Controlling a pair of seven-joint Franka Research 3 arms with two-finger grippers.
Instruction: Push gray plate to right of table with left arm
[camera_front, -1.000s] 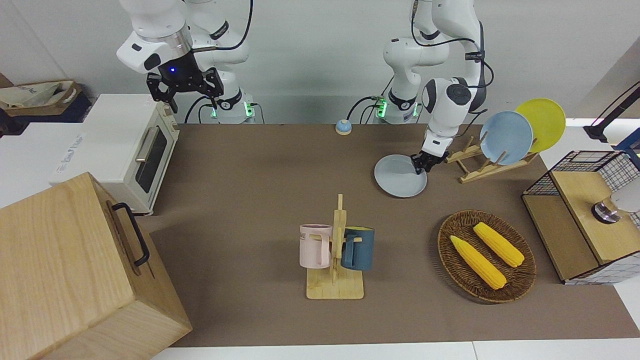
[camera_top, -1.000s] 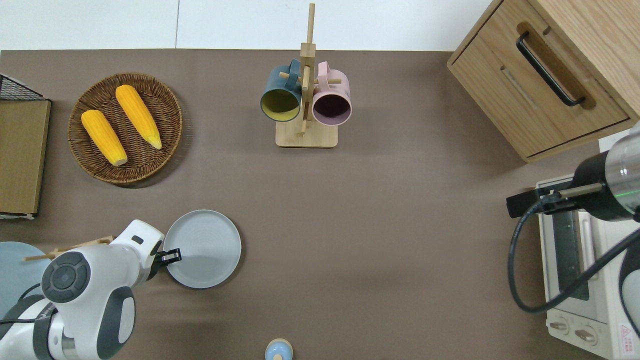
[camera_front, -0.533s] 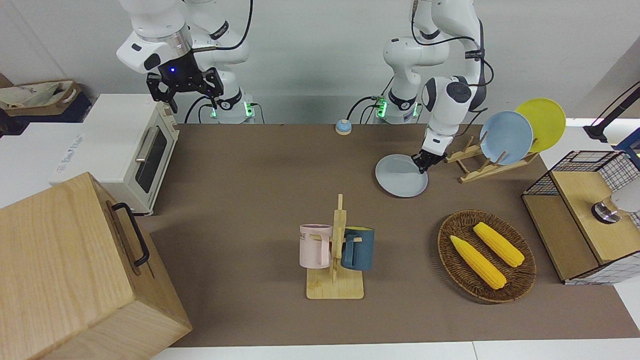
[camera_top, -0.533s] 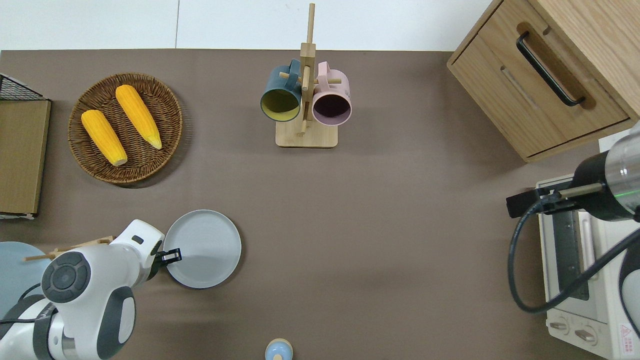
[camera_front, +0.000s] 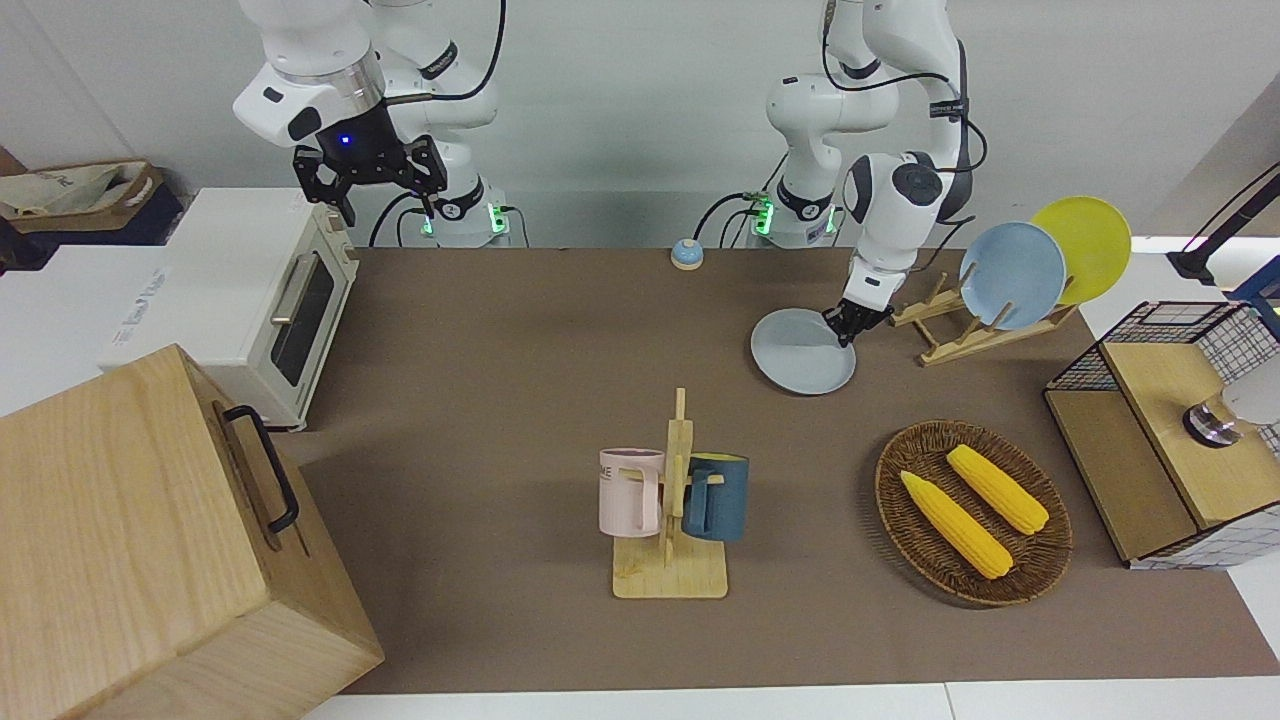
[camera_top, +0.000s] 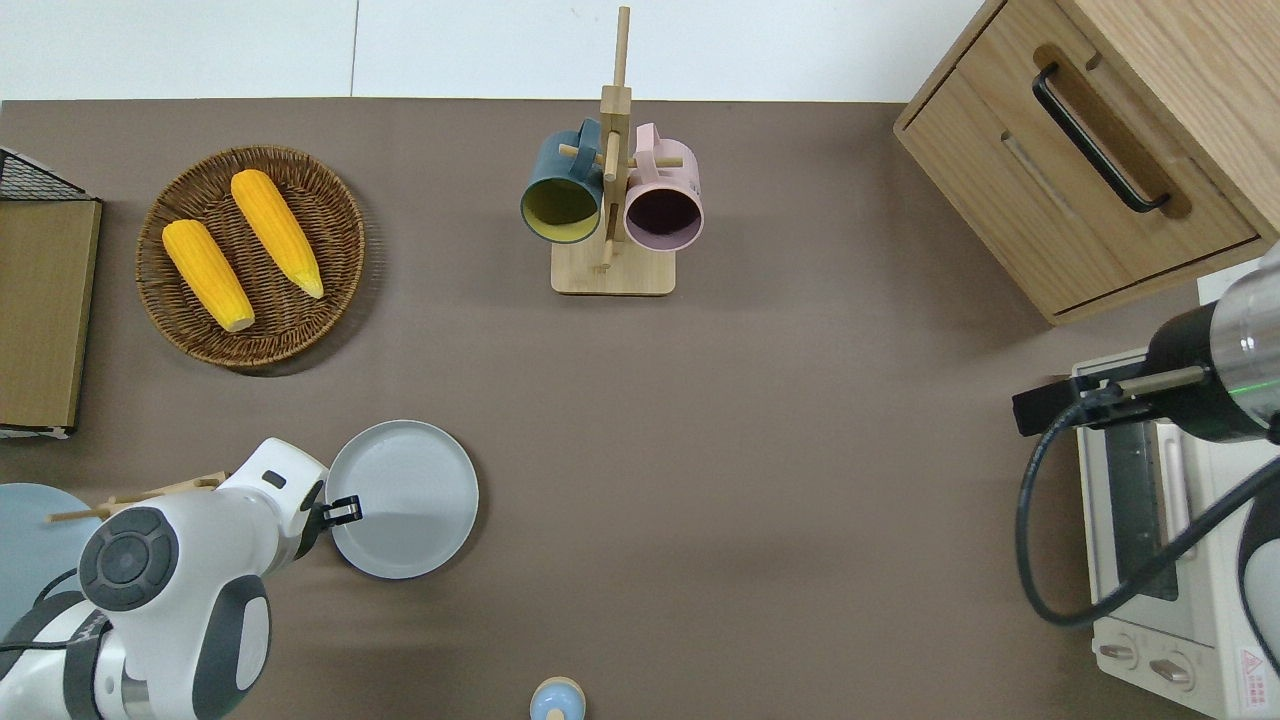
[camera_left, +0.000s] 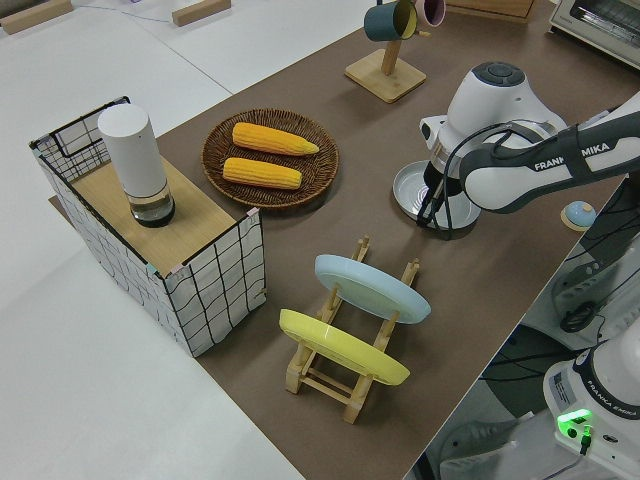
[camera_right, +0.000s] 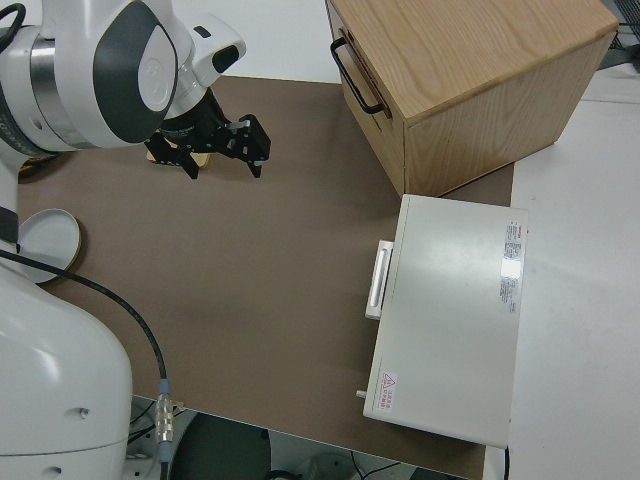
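Plate (camera_top: 410, 490): flat on table (camera_top: 780, 480), beside dish rack (camera_front: 960, 325).
Left gripper (camera_top: 345, 511): at plate's rim (fingers' gap indiscernible).
Right arm: parked, fingers spread.

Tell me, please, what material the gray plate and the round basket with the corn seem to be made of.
The gray plate looks like ceramic or hard plastic, which one I cannot tell: an even pale gray, a smooth matte surface, a low molded rim. The basket looks like woven wicker or rattan: brown strands in visible rings, with a braided edge.
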